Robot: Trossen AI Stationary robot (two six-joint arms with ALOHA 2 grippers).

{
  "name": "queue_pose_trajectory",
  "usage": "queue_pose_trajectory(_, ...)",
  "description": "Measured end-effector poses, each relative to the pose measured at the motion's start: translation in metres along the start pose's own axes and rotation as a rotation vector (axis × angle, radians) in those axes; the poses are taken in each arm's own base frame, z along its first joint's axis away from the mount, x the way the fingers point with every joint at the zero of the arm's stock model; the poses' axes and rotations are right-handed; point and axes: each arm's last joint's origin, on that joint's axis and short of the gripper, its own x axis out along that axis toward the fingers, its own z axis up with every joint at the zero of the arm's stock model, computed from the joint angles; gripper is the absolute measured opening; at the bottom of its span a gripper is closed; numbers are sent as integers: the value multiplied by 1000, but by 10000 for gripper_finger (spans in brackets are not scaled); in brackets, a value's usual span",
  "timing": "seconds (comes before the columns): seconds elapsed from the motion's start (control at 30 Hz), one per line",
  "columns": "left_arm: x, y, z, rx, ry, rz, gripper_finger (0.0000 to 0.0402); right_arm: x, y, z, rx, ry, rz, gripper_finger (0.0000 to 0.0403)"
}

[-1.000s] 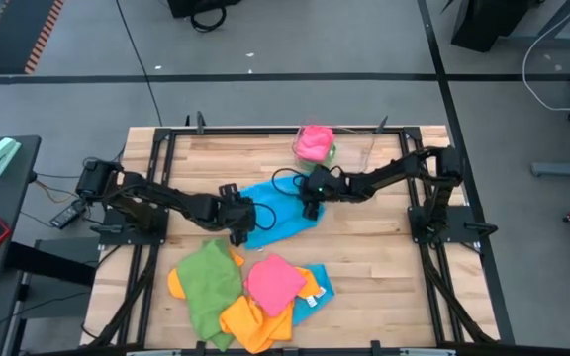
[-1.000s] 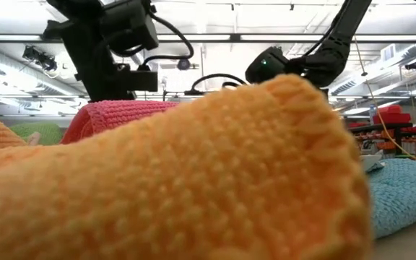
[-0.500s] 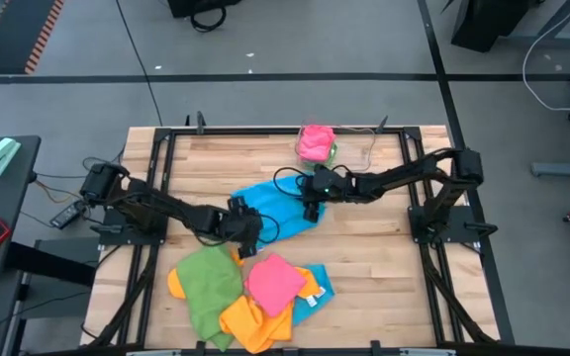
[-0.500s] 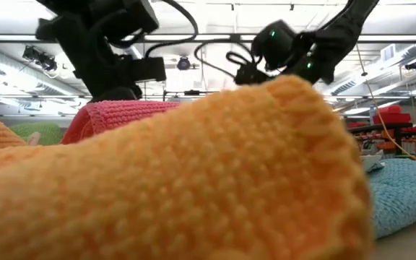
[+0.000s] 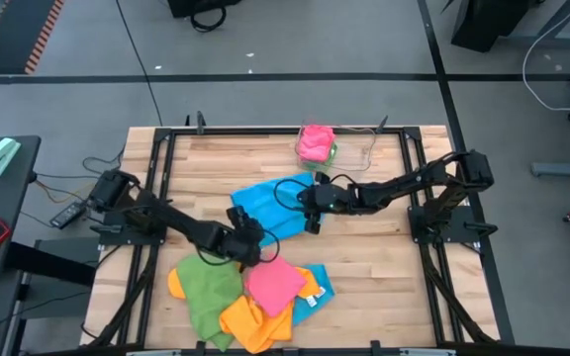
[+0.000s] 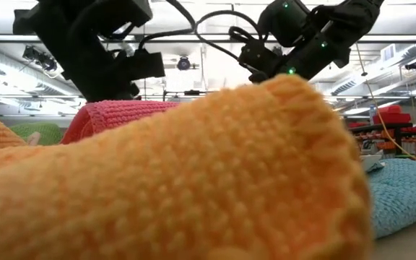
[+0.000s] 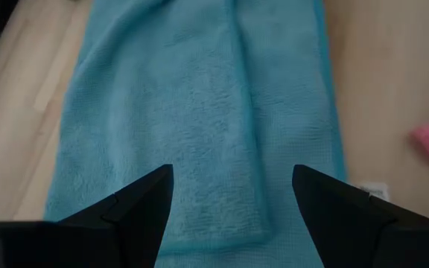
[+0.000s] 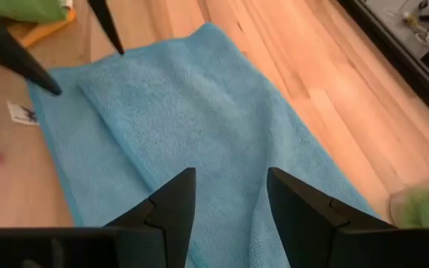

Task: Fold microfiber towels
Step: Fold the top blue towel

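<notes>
While folded over mid-table, sky blue towel (image 5: 270, 210) flanked by left gripper (image 5: 248, 240) and right gripper (image 5: 312, 203), both spread apart, empty. Heaped towels (image 5: 250, 290) near front edge; pink towel (image 5: 315, 140) at rear. Low view mostly blocked by orange towel (image 6: 193, 180).

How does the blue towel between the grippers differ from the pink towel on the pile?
The blue towel lies alone on bare wood, folded into a long strip; the pink towel sits atop the pile as a compact square. Both open grippers, left gripper and right gripper, hover at the blue one; nothing holds the pink one. Both are plain-coloured.
</notes>
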Motion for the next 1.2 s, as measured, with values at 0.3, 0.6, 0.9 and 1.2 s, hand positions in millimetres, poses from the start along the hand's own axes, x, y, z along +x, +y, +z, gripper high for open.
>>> queue_pose_trajectory(0.3, 8, -28, 1, 227, 127, 146, 286, 0, 0, 0, 0, -1, -4, 176)
queue_pose_trajectory(0.6, 13, -33, -4, 287, 186, 210, 286, 0, 0, 0, 0, 0, -4, 176)
queue_pose_trajectory(0.9, 5, -35, -9, 357, 156, 272, 268, 0, 0, 0, -1, 1, -4, 176)
queue_pose_trajectory(1.2, 7, -33, -8, 348, 162, 273, 207, 0, 0, 0, -1, 1, -3, 176)
